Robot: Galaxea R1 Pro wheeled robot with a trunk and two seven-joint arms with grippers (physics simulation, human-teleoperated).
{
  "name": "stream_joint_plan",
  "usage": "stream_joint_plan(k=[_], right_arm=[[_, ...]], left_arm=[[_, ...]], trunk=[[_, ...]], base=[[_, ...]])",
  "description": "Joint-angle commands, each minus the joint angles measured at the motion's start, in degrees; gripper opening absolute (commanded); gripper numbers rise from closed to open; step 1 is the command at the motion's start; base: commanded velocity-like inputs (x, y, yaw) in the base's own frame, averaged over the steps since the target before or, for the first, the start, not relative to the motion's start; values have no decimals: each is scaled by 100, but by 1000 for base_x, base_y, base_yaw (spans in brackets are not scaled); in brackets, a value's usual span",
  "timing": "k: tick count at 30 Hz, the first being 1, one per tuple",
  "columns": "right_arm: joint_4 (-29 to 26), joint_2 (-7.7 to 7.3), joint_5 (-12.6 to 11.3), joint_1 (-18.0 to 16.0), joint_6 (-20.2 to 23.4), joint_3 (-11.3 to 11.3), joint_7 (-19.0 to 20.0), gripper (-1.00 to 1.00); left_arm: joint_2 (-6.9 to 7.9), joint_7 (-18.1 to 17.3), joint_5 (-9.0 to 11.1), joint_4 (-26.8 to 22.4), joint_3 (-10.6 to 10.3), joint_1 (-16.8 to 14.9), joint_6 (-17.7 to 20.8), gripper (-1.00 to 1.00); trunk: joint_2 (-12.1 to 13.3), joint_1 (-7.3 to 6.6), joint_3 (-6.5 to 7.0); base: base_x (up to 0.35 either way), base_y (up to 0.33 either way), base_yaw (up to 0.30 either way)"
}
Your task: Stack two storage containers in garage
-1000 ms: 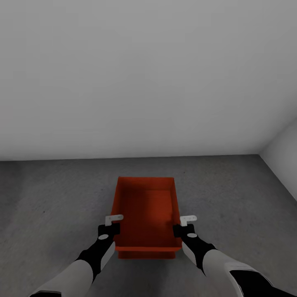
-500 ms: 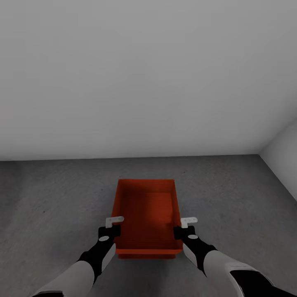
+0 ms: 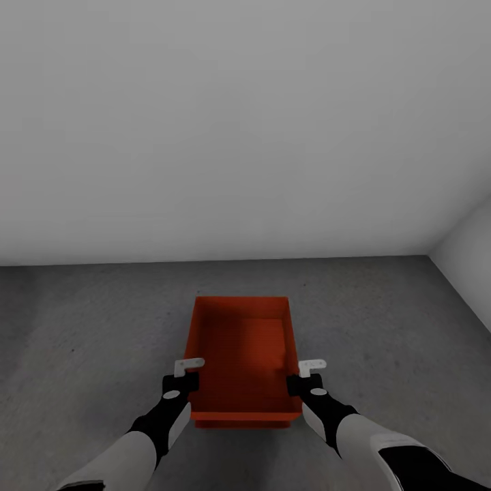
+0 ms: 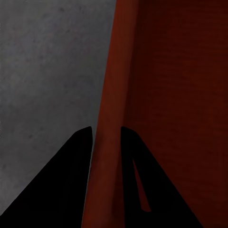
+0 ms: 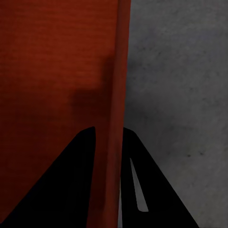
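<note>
Orange-red container (image 3: 242, 354) sits w/ its long axis running straight away from the robot, btwn the two hands. Left hand (image 3: 181, 377) is on the left long wall, right hand (image 3: 305, 377) on the right long wall, both abt level w/ each other toward the near end, so neither arm is nearer. Left wrist view: the rim (image 4: 108, 142) passes btwn the two dark fingers (image 4: 71, 180), which sit close on either side, narrow and pinching the wall. Right wrist view: same, the rim (image 5: 114, 142) is clamped btwn the fingers (image 5: 71, 180), inside of the box one side, floor (image 5: 180, 85) the other.

Under the near edge a second orange-red edge (image 3: 239, 424) peeks out; prob the other container below, so the held one looks to be resting on or just over it, though contact can't be told. Both are on the dark grey garage floor (image 3: 88, 327), w/ the plain pale wall (image 3: 239, 136) well beyond.

Judgement: stack looks nearly done. Next step likely letting go both sides evenly, since the grip is symmetric across the short axis; an uneven release could skew the top box.
</note>
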Motion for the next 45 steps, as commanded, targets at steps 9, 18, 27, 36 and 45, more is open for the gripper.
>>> stream_joint_plan(k=[9,18,27,36,45], right_arm=[[-199,16,713,-8,-8,-710,-74,-100],[-199,13,713,-8,-8,-710,-134,-100],[-199,12,713,-8,-8,-710,-142,-100],[-199,14,713,-8,-8,-710,-146,-100],[-199,12,713,-8,-8,-710,-146,-100]], left_arm=[[385,239,836,36,-911,0,-13,-100],[378,246,837,36,-911,0,-13,-100],[378,248,837,36,-911,0,-13,-100],[381,248,836,36,-911,0,-13,-100],[386,248,838,70,-904,0,-12,-100]], trunk=[[-3,0,4],[-3,0,10],[-3,0,10],[-3,0,10],[-3,0,10]], base=[[0,0,0],[0,0,0],[0,0,0],[0,0,0],[-56,0,0]])
